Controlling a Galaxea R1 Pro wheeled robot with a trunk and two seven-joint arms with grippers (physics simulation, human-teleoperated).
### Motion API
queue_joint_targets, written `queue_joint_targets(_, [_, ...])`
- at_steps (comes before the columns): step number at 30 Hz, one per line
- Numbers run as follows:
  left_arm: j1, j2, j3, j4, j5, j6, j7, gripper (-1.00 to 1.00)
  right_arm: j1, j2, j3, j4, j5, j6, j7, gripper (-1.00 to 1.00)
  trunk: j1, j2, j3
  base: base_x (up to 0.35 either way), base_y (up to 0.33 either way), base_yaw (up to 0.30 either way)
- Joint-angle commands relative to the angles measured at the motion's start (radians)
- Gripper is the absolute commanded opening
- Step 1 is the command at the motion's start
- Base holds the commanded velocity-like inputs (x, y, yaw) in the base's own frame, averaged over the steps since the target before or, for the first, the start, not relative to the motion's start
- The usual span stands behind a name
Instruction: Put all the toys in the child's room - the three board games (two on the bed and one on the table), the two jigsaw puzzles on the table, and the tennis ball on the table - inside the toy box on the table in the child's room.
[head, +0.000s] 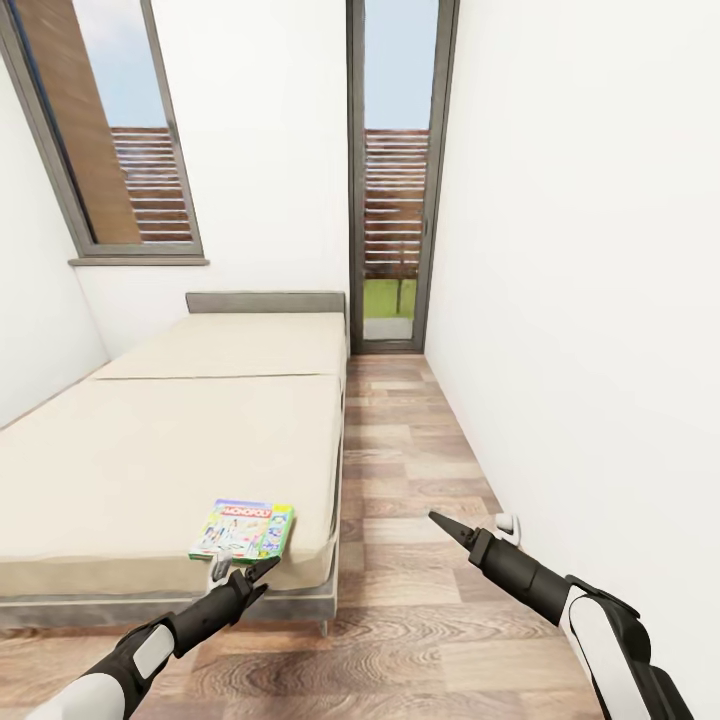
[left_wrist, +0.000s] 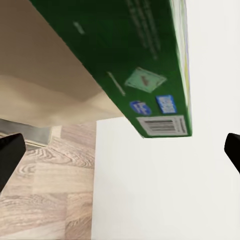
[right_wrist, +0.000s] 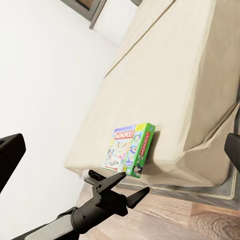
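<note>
One board game (head: 242, 530), a flat box with a colourful cover and green edges, lies on the bed (head: 150, 450) at its near edge and overhangs the cream mattress a little. My left gripper (head: 245, 568) is open just in front of and below that edge, touching nothing. The left wrist view looks up at the box's green side with its barcode (left_wrist: 160, 125), and the fingers (left_wrist: 10, 155) stand wide apart. The right wrist view takes in the board game (right_wrist: 129, 149) and my left gripper (right_wrist: 131, 184). My right gripper (head: 440, 522) hangs open over the floor to the right, holding nothing.
A strip of wood plank floor (head: 400, 470) runs between the bed and the white right wall (head: 600, 300), ending at a tall glass door (head: 392, 180). A grey-framed window (head: 110, 140) is on the far wall. A small white fitting (head: 507, 522) sits on my right gripper.
</note>
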Motion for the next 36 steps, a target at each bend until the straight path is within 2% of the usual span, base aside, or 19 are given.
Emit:
queue_joint_targets(1, [0.000,0.000,-0.001,0.000,0.007,0.009,-0.002,1.00,-0.001,0.000,-0.001,0.000,-0.003,0.007,0.002,1.00,0.000,0.000,-0.001,0.135,0.000,0.000])
queue_joint_targets(36, [0.000,0.000,-0.001,0.000,0.007,0.008,-0.003,1.00,-0.001,0.000,-0.001,0.000,-0.004,0.007,0.002,1.00,0.000,0.000,-0.001,0.024,0.000,0.000])
